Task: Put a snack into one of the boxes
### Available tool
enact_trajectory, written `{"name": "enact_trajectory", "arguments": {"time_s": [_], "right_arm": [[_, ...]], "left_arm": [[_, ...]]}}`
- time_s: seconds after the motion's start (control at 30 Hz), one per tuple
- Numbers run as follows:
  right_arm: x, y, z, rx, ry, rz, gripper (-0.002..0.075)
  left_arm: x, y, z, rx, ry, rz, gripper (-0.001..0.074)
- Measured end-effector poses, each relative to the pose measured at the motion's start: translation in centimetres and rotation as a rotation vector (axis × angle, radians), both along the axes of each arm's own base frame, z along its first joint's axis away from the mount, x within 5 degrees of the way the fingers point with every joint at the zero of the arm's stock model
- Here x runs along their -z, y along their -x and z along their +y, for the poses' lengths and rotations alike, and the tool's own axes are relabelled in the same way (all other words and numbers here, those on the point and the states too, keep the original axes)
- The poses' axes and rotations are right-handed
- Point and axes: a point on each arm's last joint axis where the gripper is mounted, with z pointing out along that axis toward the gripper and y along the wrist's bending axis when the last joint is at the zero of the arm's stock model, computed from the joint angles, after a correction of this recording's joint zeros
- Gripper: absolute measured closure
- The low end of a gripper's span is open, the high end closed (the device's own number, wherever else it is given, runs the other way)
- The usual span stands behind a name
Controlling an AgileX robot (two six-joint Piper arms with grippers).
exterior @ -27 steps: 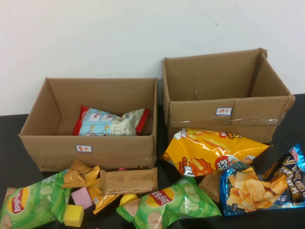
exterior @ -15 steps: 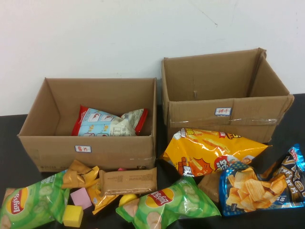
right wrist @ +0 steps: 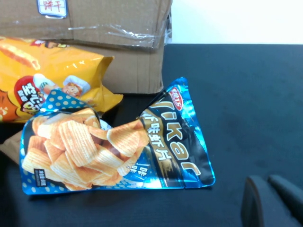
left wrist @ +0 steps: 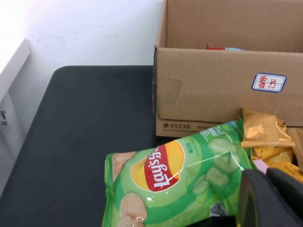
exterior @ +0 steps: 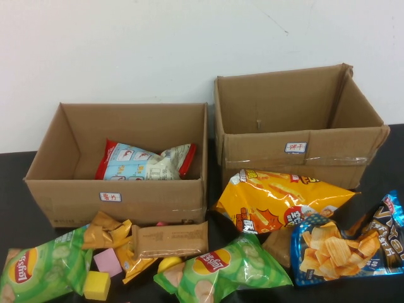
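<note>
Nothing on the bench (exterior: 12,189) has shifted since the earlier frames: every bag lies where it lay, so the task is, I judge, not yet begun. Far left stands the lower brown box (exterior: 120,201) with its white label, one red-and-blue packet (exterior: 144,161) inside. Near left lies the green Lay's bag (exterior: 41,268), close in front of that box; its twin (exterior: 226,267) lies near centre, making two green bags. Between them sit several tan wrappers (exterior: 169,239), a pink block (exterior: 108,261) and a yellow block (exterior: 97,285). Right of centre lies one orange-yellow bag (exterior: 278,199), then one blue Vikar bag (exterior: 344,243), with the taller taped box (exterior: 302,154) behind. The left claw (left wrist: 272,198) hovers at the green bag's edge, the right claw (right wrist: 270,201) near the blue bag; only dark tips show, and both are closed and empty.
</note>
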Motion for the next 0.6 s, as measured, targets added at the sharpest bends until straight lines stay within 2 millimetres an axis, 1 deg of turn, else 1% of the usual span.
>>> {"name": "enact_trajectory", "arguments": {"time_s": [0.37,0.4,0.43,0.47,0.53,0.6], "right_arm": [[0.0,0.0,0.0,0.0,0.0,0.0,0.0727],[0.0,0.0,0.0,0.0,0.0,0.0,0.0727],[0.0,0.0,0.0,0.0,0.0,0.0,0.0727],[0.0,0.0,0.0,0.0,0.0,0.0,0.0727],[0.0,0.0,0.0,0.0,0.0,0.0,0.0727],[0.0,0.0,0.0,0.0,0.0,0.0,0.0727]], "left_arm": [[0.0,0.0,0.0,-0.002,0.016,-0.003,0.0736],[-0.1,0.0,-0.1,-0.008,0.084,-0.012,0.0736],[-0.1,-0.1,-0.4,-0.019,0.222,-0.024,0.0736],[-0.3,-0.1,-0.6,-0.031,0.378,-0.043,0.0736],[-0.8,-0.2,-1.2,-0.062,0.812,-0.074,0.0736],[-1.4,-0.3,-1.3,-0.081,1.096,-0.118,0.0736]]}}
